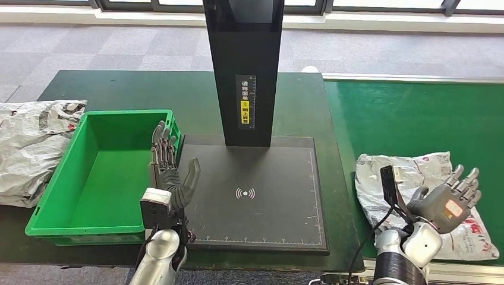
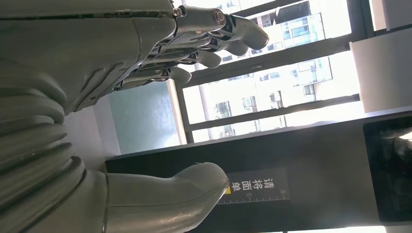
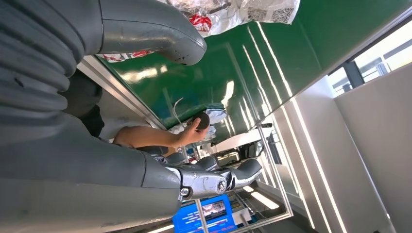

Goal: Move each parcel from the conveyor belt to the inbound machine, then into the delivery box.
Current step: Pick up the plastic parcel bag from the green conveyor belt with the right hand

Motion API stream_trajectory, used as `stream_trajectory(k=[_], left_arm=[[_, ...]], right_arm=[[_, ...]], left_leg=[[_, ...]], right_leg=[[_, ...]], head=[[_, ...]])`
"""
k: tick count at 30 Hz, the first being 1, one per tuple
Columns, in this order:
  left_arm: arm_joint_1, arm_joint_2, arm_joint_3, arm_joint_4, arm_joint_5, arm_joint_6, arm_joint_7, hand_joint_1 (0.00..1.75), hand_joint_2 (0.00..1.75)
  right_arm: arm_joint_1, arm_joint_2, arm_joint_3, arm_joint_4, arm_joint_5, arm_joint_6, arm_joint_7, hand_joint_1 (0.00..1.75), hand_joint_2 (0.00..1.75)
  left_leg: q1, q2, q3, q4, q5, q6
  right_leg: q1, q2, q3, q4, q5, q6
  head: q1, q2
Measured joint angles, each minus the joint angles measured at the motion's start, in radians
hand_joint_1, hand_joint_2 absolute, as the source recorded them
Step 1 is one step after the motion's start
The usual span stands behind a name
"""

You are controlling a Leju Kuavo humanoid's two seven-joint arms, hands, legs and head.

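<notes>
A grey plastic parcel [image 1: 410, 184] with red print lies on the green conveyor belt [image 1: 416, 119] at the right; the same parcel [image 3: 233, 12] shows in the right wrist view. My right hand [image 1: 449, 199] hovers over its near part, fingers spread, holding nothing. My left hand [image 1: 169, 172] stands upright and open at the left edge of the black inbound machine's plate [image 1: 261, 196], beside the green delivery box [image 1: 98, 178], which holds nothing. In the left wrist view the left hand's fingers [image 2: 214, 43] lie close together in front of the windows, the thumb in front of the machine's black column [image 2: 311, 179].
The machine's black column [image 1: 243, 65] rises at the plate's back. Another crumpled grey bag [image 1: 30, 142] lies left of the green box on the dark table. In the right wrist view, a person's hand [image 3: 192, 132] holds a small dark object beyond the belt.
</notes>
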Motion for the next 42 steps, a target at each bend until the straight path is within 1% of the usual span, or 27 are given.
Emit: stream_trajectory(k=[3, 6, 9, 13, 18, 22, 27, 38, 42], left_arm=[[0.0, 0.0, 0.0, -0.001, 0.0, 0.0, 0.0, 0.0, 1.75], [0.001, 0.0, 0.001, -0.002, 0.0, 0.002, 0.0, 0.0, 1.75], [0.002, 0.0, 0.004, -0.005, 0.0, 0.003, 0.0, 0.0, 1.75], [0.002, 0.0, 0.007, -0.007, -0.001, 0.001, 0.0, 0.0, 1.75], [0.002, 0.0, 0.013, 0.0, -0.015, -0.003, 0.0, 0.0, 1.75], [0.002, 0.0, 0.017, 0.006, -0.016, -0.003, 0.0, 0.0, 1.75], [0.002, 0.0, 0.022, 0.011, -0.016, -0.003, 0.0, 0.0, 1.75], [0.002, 0.0, 0.023, 0.013, -0.016, -0.003, 0.0, 0.0, 1.75], [0.002, 0.0, 0.024, 0.013, -0.016, -0.002, 0.0, 0.0, 1.75]], right_arm=[[0.001, 0.0, 0.0, 0.0, 0.002, 0.0, 0.019, 0.0, 1.75], [-0.005, -0.007, 0.0, 0.03, 0.005, 0.0, 0.107, 0.0, 1.75], [-0.03, -0.036, 0.001, 0.16, -0.003, 0.0, 0.197, 0.0, 1.75], [-0.073, -0.085, 0.001, 0.359, 0.006, 0.008, 0.277, 0.0, 1.75], [-0.104, -0.13, 0.004, 0.521, 0.009, 0.128, 0.383, 0.0, 1.75], [-0.12, -0.149, 0.007, 0.582, 0.011, 0.147, 0.395, 0.0, 1.75], [-0.133, -0.16, 0.009, 0.617, 0.011, 0.148, 0.395, 0.0, 1.75], [-0.146, -0.163, 0.01, 0.645, 0.011, 0.149, 0.395, 0.0, 1.75], [-0.15, -0.163, 0.01, 0.651, 0.008, 0.186, 0.383, 0.0, 1.75]], left_leg=[[0.0, 0.0, 0.0, 0.0, 0.0, 0.0], [0.0, 0.0, 0.0, 0.0, 0.0, 0.0], [0.0, 0.0, 0.0, 0.0, 0.0, 0.0], [0.0, 0.0, 0.0, 0.0, 0.0, 0.0], [0.0, 0.0, 0.0, 0.0, 0.0, 0.0], [0.0, 0.0, 0.0, 0.0, 0.0, 0.0], [0.0, 0.0, 0.001, 0.0, 0.0, 0.0], [0.0, 0.0, 0.002, 0.0, 0.0, 0.0], [0.0, 0.0, 0.003, 0.0, 0.0, 0.0]], right_leg=[[0.0, 0.0, 0.0, 0.0, 0.0, 0.0], [0.0, 0.0, 0.0, 0.0, 0.0, 0.0], [0.0, 0.0, 0.001, 0.0, 0.0, 0.0], [0.0, -0.001, 0.001, 0.0, 0.0, 0.0], [0.0, 0.0, 0.001, 0.0, 0.0, 0.0], [0.0, 0.0, 0.001, 0.0, 0.0, 0.0], [0.0, 0.0, 0.001, 0.0, 0.0, 0.0], [0.0, 0.0, 0.003, -0.001, 0.001, 0.001], [0.0, 0.0, 0.004, -0.001, 0.001, 0.001]], head=[[0.0, 0.0], [0.0, 0.0], [0.0, 0.0], [0.0, 0.0], [0.0, 0.0], [0.0, 0.0], [0.0, 0.0], [0.0, 0.0], [0.0, 0.0]])
